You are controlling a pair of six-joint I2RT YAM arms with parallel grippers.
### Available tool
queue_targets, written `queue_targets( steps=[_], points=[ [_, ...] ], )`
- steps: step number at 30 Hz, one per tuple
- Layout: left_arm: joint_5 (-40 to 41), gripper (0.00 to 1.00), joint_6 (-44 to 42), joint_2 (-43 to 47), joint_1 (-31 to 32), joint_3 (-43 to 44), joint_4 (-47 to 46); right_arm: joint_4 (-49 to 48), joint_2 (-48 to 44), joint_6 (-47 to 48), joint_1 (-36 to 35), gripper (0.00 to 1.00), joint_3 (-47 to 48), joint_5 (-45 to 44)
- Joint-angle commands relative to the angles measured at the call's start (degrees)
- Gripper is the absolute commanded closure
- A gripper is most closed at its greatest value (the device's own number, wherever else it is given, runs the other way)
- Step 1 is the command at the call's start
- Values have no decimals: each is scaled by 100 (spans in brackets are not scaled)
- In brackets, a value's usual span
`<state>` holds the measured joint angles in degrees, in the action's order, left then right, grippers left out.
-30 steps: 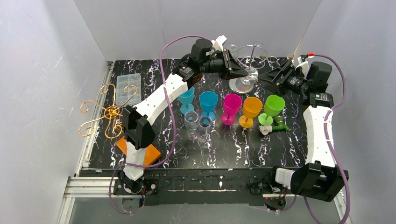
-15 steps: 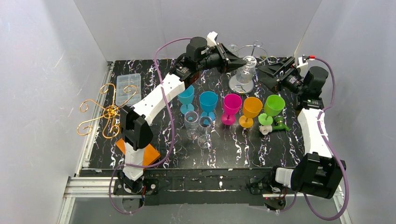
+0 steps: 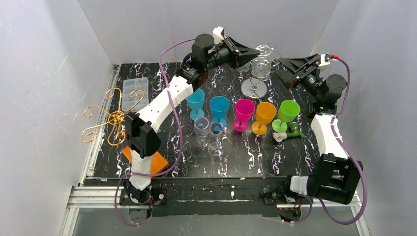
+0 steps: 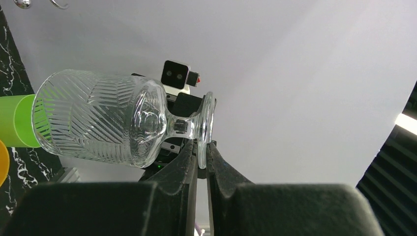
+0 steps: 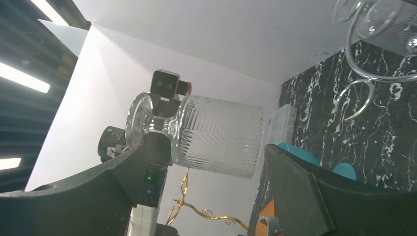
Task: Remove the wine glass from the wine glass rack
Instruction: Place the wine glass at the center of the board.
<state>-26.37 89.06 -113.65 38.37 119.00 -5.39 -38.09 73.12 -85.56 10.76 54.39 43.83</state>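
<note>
Clear ribbed glass — the wine glass — hangs above the round base of the wine glass rack, off the surface, its foot pinched edge-on by the clenched left fingers, while the right fingers — spread wide, released — wait just right of the rack.

you've got a wine glass in clear cut glass, glossy, w/ ribbed herringbone relief on the bowl and a smooth foot. left gripper and right gripper: matt black plastic, fine-grained. rack is thin chrome wire on a polished metal disc, mirror-shiny. table looks like glossy black marble w/ white veins. goblets: smooth coloured plastic, satin. walls matt white.
</note>
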Motion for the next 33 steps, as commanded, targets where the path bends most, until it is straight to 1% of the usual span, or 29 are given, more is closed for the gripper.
queue_targets(
  steps=[1,6,9,17,21,25,28,29,31,33],
  points=[
    [180,100,368,607,-31,89,-637,-760,-26,-225,20,4,-127,-65],
    [274,100,633,648,-31,-28,-858,-1016,19,-364,20,8,-316,-76],
    [333,100,748,675,-31,-57,-913,-1178,88,-454,13,8,-343,-85],
    [450,100,1303,695,-27,-172,-1245,-2641,542,-1431,-79,17,-363,-251],
    [509,100,1472,697,-31,-122,-1348,-3003,753,-1711,-186,20,-234,-304],
    [538,100,1650,694,-32,-115,-1482,-3381,937,-1986,-330,27,-154,-401],
    [590,100,1822,707,-36,-208,-1658,-4028,1102,-2391,-394,31,-204,-614],
    [604,100,1890,705,-32,-237,-1725,-4271,1177,-2553,-410,35,-209,-688],
    [635,100,2013,703,-31,-280,-1847,-4800,1343,-2908,-466,38,-198,-860],
    [679,100,2133,720,-37,-331,-1976,-5304,1516,-3251,-545,44,-148,-1047]
  ],
)
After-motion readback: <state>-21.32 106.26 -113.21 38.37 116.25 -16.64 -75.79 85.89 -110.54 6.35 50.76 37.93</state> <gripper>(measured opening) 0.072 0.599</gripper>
